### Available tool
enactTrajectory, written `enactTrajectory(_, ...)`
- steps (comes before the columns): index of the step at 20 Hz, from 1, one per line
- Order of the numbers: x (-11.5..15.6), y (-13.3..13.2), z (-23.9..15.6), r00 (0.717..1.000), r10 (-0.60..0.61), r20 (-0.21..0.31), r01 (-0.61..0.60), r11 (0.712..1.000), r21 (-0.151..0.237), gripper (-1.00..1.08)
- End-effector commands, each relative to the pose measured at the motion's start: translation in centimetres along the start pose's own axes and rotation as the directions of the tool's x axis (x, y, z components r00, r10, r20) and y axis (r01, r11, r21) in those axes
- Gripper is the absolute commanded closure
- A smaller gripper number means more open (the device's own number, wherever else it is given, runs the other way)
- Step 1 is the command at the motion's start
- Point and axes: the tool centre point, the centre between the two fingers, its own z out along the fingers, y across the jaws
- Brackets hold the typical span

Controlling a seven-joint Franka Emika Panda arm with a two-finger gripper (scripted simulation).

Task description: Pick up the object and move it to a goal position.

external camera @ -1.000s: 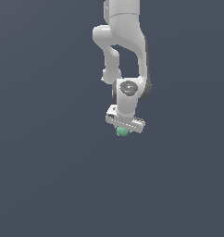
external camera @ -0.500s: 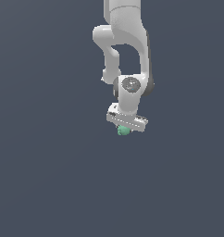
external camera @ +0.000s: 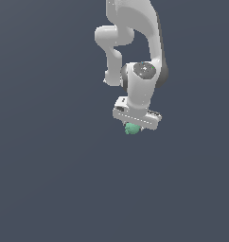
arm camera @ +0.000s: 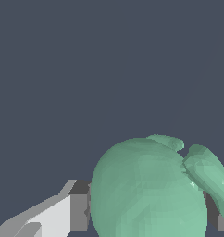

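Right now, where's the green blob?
In the exterior view the green blob sits right of centre, just under the gripper; the wrist view shows it between the fingers.

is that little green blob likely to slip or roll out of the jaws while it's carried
Possibly. The green blob looks rounded and smooth, so flat fingers likely touch it only over small patches and it could twist. Its nub makes it lopsided, so if set down it would probably wobble rather than roll far. It looks rigid.
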Motion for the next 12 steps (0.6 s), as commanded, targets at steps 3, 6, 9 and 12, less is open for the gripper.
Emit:
enactTrajectory(3,0.7,-1.7,-4.5,1.000,0.000,0.000,0.000,1.000,0.000,1.08)
enactTrajectory(6,1.2,-2.8,-7.4,1.000,0.000,0.000,0.000,1.000,0.000,1.08)
enactTrajectory(9,1.8,-3.9,-10.3,1.000,0.000,0.000,0.000,1.000,0.000,1.08)
enactTrajectory(12,2.3,-5.1,-13.2,1.000,0.000,0.000,0.000,1.000,0.000,1.08)
